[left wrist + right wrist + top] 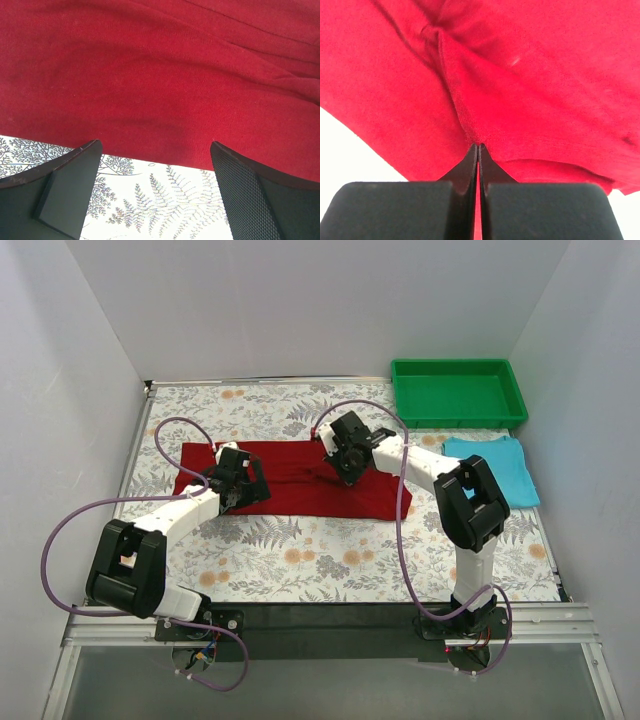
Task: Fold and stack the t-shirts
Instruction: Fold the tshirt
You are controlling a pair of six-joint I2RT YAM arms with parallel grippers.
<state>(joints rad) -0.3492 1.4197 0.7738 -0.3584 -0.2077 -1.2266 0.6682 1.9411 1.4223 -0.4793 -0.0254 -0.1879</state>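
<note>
Fabric of dark red t-shirt (530, 75) is clamped in right end effector (478, 146) (left end effector (156, 143) spread apart over its edge).

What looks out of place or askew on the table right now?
Nothing spilled or damaged. The only oddity: the dark red shirt is puckered into a ridge where the right gripper pinches it. The left gripper hangs open at its near edge.
</note>
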